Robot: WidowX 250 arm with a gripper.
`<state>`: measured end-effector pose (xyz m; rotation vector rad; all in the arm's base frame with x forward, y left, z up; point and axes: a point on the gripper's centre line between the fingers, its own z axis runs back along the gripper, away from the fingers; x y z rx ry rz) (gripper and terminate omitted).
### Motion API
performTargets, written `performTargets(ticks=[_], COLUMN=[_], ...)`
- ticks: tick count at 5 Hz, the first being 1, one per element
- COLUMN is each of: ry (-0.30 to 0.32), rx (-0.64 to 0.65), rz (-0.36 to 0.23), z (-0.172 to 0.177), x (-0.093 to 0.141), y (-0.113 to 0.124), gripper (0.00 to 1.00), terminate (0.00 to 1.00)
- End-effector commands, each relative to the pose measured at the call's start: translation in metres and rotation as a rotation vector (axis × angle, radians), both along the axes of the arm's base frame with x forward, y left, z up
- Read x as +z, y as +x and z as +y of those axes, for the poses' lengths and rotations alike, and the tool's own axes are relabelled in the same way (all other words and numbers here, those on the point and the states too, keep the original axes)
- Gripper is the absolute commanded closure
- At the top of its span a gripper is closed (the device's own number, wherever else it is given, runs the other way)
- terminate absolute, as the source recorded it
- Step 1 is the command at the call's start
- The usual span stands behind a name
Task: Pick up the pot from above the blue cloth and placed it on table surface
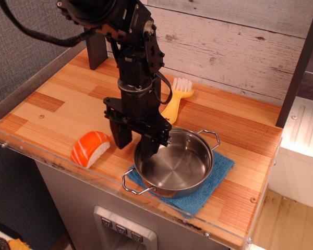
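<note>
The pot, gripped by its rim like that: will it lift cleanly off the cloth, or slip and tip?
The pot is polished steel with a thin rim, so the open gripper straddling its left wall may slip. Held at one side, it will probably tilt. It looks empty and shallow, so likely light. The blue cloth might drag along.

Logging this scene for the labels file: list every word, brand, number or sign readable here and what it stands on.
None can be read.
The pot, blue cloth, toy sushi, yellow brush and gripper show no print.
The wooden table surface and plank wall bear no lettering.
The grey panel's buttons below the counter are too small to tell any marks.
</note>
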<state>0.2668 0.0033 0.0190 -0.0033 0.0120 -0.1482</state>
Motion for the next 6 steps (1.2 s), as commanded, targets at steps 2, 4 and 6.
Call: performTargets(ticks=[2, 4, 6], ry=[-0.022, -0.272, -0.268], rx=[-0.032, -0.028, 0.173], rz=[-0.041, -0.065, -0.152], z=[0.0, -0.004, 0.085], x=[0.013, 0.067, 0.116], y=[0.001, 0.009, 0.05], gripper=[1.0, 1.0, 1.0], terminate=[0.0, 0.0, 0.0])
